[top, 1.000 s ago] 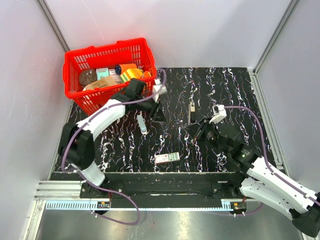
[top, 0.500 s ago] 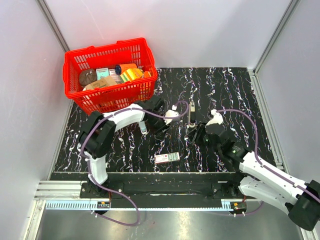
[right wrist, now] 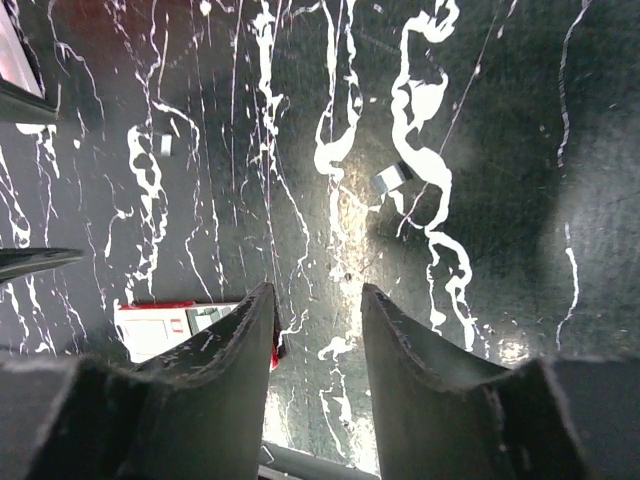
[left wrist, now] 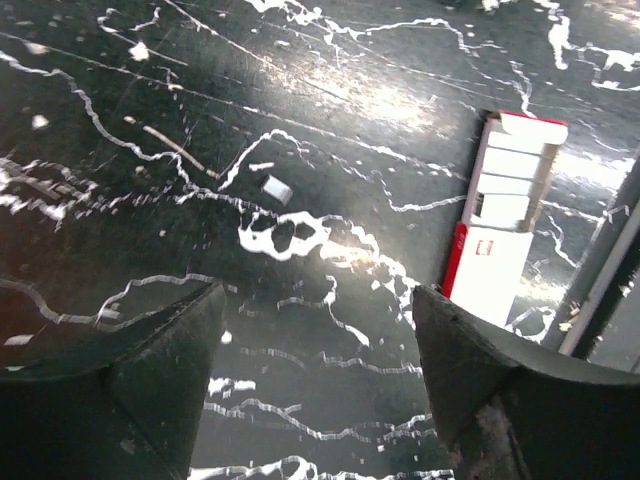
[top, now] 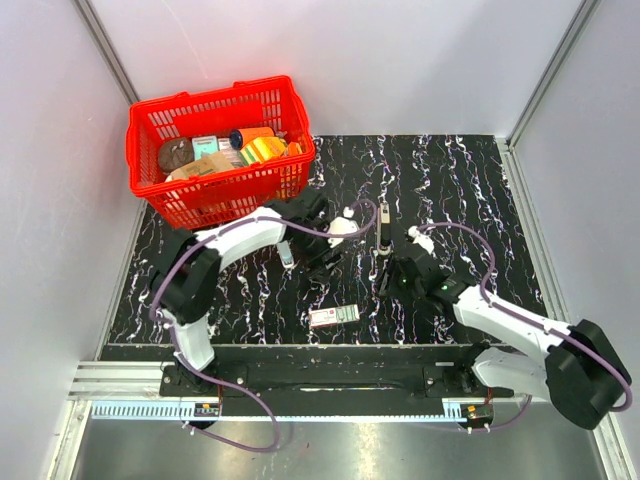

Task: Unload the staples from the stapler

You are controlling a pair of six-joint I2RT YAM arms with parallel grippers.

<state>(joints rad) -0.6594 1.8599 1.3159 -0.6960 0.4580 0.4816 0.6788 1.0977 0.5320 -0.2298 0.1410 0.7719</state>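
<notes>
Top external shows us, nearest the arm bases, a flat white-and-red box (top: 333, 316) lying on the black marbled mat (top: 460, 180). Just beyond it the two tools hang close over the mat, with the box roughly between them. The left gripper (top: 322, 258) has its fingers spread wide; in the left wrist view we see only bare mat between them, with a small silver-grey piece (left wrist: 277, 188), perhaps some of the staples, lying ahead and the box off to one side. The right gripper (top: 383, 275) has its fingers a narrow gap apart, and in the right wrist view we see nothing held in that gap. A pale object lies on the mat just left of the left gripper, beside that arm's forearm, and neither tool touches it. A little farther back, a slim dark object (top: 383, 225) lies beyond the right gripper; we cannot tell what it is. At the far left corner stands the red basket (top: 215, 190), full of goods.
</notes>
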